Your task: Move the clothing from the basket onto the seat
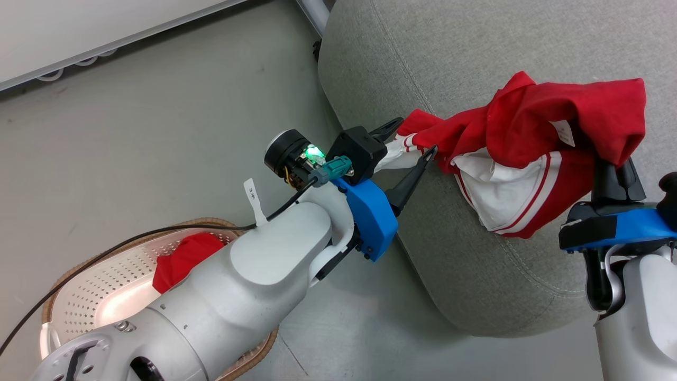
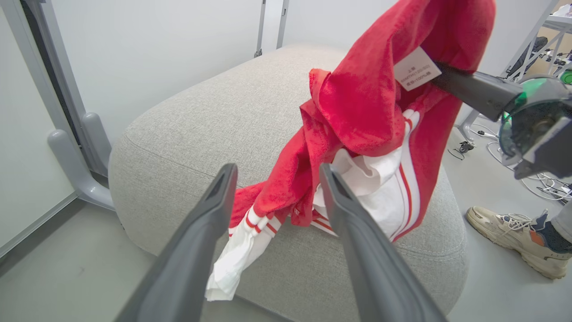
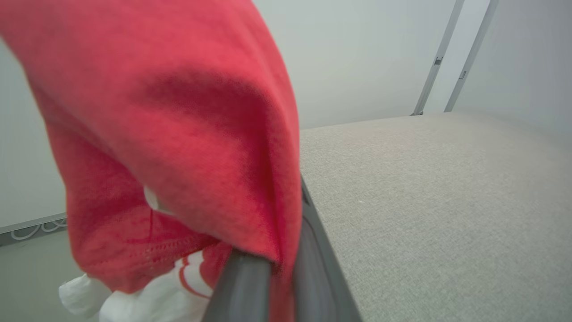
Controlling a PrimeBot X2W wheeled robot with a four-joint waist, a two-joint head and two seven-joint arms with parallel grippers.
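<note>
Right end effector [image 1: 618, 172] pinched the red clothing [image 1: 555, 116], which I held up with its lower folds resting on the grey seat [image 1: 476, 42]. Left end effector [image 1: 417, 136] stood spread at the white hem. Another red garment [image 1: 185, 259] lay in the basket [image 1: 106, 275].

The white tag [image 2: 413, 69] on the clothing [image 2: 357, 107] bears print too small to read.
</note>
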